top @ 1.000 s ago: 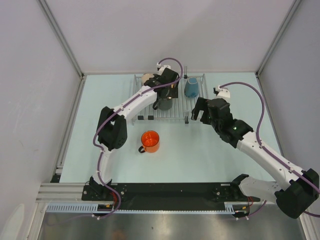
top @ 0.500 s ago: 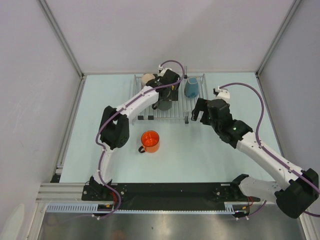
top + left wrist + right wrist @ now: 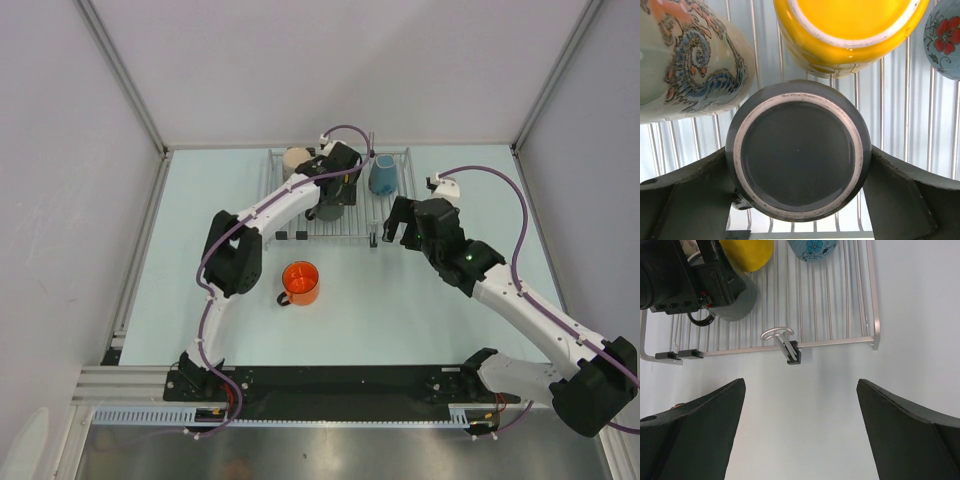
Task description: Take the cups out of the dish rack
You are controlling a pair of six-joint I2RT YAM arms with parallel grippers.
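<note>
The dish rack (image 3: 395,215) lies at the back of the table. On it the dark grey cup (image 3: 797,150) stands upside down, and my left gripper (image 3: 797,155) is shut on it, one finger pressed to each side. Around it on the rack (image 3: 890,100) are the yellow cup (image 3: 850,30), the patterned cream cup (image 3: 685,65) and the light blue flowered cup (image 3: 945,40). The orange cup (image 3: 300,283) stands upright on the table in front of the rack. My right gripper (image 3: 800,430) hangs open and holds nothing, over bare table just in front of the rack's near edge (image 3: 840,342).
An upright prong (image 3: 782,335) with a black foot rises at the rack's near edge, straight ahead of my right gripper. Grey walls close in the table on the left, back and right. The arm bases sit on a black rail (image 3: 340,380) at the near edge.
My left gripper has come down slightly and its fingers have closed in onto the dark grey cup. The right arm has not moved.
</note>
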